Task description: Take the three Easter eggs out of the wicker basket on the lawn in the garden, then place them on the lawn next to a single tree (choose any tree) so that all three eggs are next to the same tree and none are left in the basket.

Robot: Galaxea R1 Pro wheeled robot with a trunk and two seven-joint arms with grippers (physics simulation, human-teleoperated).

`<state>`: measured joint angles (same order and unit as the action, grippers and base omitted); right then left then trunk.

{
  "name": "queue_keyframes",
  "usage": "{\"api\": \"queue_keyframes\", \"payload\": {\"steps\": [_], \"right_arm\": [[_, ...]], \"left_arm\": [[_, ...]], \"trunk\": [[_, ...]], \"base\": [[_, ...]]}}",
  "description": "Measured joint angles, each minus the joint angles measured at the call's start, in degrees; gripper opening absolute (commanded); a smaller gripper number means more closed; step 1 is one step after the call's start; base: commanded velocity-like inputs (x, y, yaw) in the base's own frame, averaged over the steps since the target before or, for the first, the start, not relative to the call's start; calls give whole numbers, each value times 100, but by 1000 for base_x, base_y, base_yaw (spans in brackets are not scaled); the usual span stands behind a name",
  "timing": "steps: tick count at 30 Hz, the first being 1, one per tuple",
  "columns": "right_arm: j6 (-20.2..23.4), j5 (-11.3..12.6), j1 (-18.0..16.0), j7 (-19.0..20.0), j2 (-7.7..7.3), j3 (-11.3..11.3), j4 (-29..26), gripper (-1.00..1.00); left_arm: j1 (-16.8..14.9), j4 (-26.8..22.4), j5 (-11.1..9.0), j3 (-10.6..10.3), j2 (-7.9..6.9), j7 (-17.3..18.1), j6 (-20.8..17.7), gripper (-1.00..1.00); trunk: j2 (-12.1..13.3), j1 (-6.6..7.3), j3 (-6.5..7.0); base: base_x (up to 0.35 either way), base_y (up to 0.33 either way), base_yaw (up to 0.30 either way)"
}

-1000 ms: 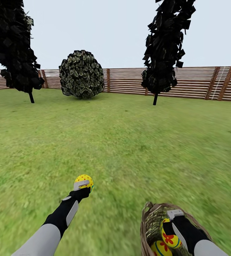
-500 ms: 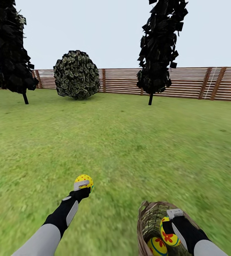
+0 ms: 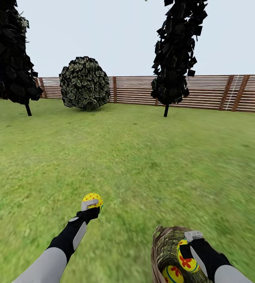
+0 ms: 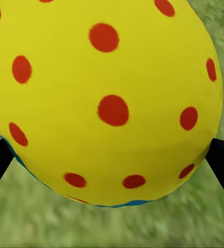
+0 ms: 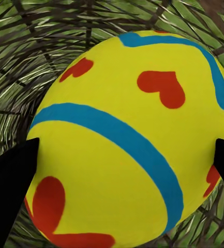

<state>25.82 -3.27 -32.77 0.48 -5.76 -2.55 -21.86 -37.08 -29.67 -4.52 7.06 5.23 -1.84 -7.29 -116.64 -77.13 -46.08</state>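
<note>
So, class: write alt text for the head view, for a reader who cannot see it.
The left end effector holds a red-dotted yellow Easter egg above the lawn; the right end effector grips a second egg inside the wicker basket, where a third egg lies. Dark trees and a slatted wooden fence stand behind.

Flat even daylight, no cast shadows; lawn (image 3: pixel 143 157) smeared near bottom edge.

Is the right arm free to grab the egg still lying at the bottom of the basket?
Probably not yet. The right gripper is already shut on an egg inside the basket, so its fingers are full. The loose egg lies just below, within the basket.
</note>
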Motion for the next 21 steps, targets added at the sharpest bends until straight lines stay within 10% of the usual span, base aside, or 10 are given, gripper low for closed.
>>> {"api": "queue_keyframes", "payload": {"steps": [21], "right_arm": [[-8,0,4,-4,8,-8,0,-100]], "left_arm": [[0,0,4,9,9,5,1,-100]], "trunk": [[842,461,377]], "base": [[-94,5,0]]}}
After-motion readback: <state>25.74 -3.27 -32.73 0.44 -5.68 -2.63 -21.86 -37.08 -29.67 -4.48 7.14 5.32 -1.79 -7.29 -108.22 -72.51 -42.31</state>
